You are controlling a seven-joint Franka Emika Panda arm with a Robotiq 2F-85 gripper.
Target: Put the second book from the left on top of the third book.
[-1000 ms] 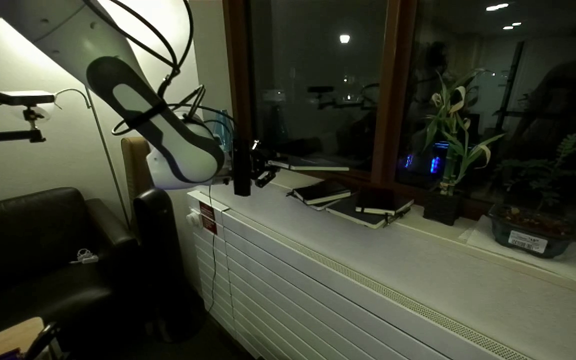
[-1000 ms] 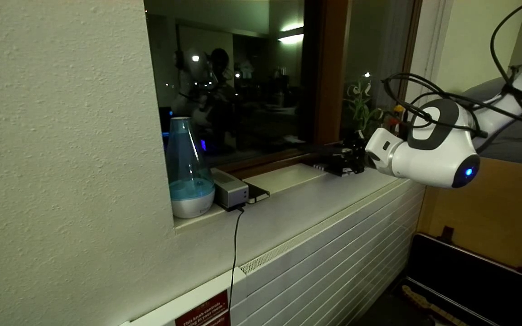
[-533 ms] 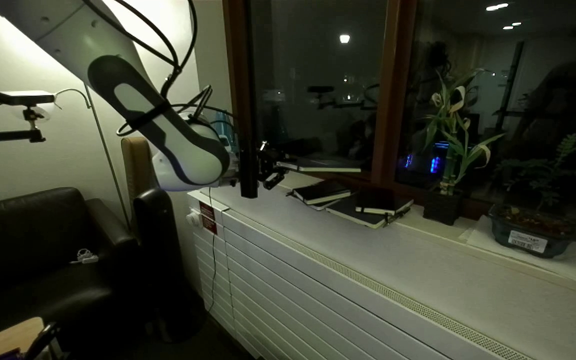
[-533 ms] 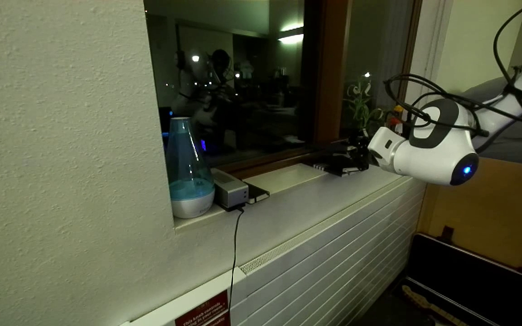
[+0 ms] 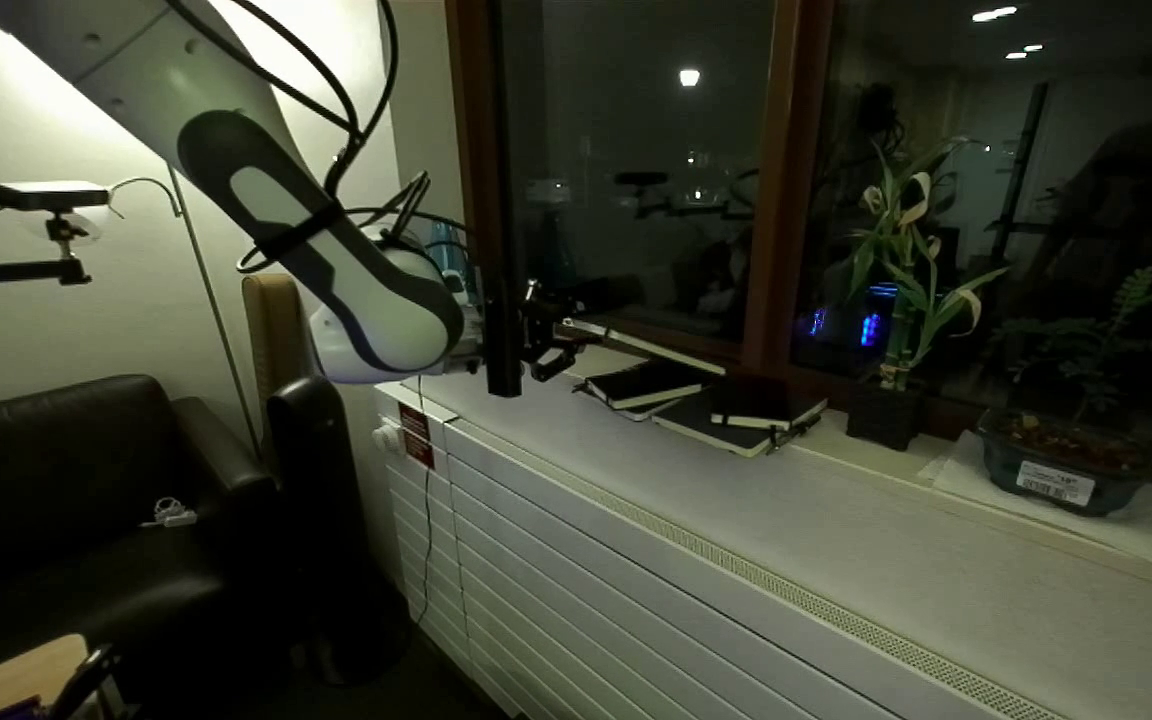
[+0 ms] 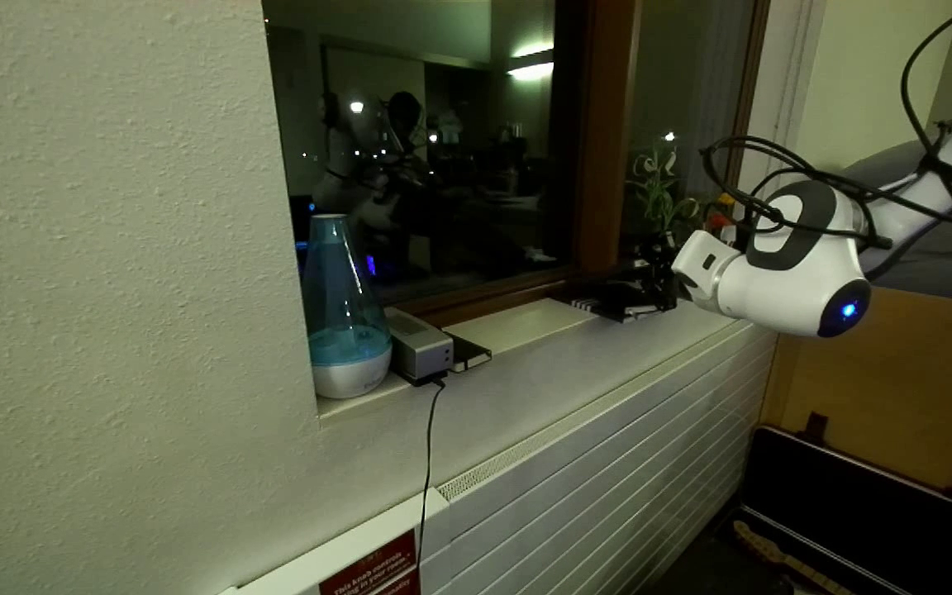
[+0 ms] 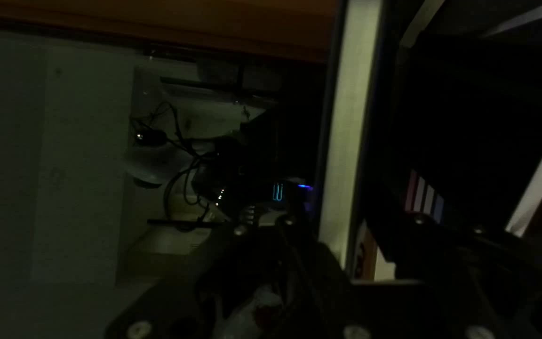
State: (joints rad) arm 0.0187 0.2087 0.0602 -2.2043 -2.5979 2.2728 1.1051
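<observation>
So, second book: I take it for the thin one slanting down and away from my fingers, near the back edge of the bench, the edge under the window, and toward the bench's left end in an exterior view. Whether its low far end touches anything, I cannot tell.
Fingers: standing apart, one to each side of the book's near end; a strip of background shows between its cover and one finger in the wrist view, so I judge nothing is pinched.
Third book: my guess is the black one lying just under that slant, set back from the bench's front edge.
Weight and cover: probably light and fairly stiff, hardly fragile; smooth covers would slip, and the slant hints that it pivots easily.
Where to hold: if I need a firmer grip, I'd take the near end midway across, fingers flat on both covers and well in, so the far end cannot droop.
</observation>
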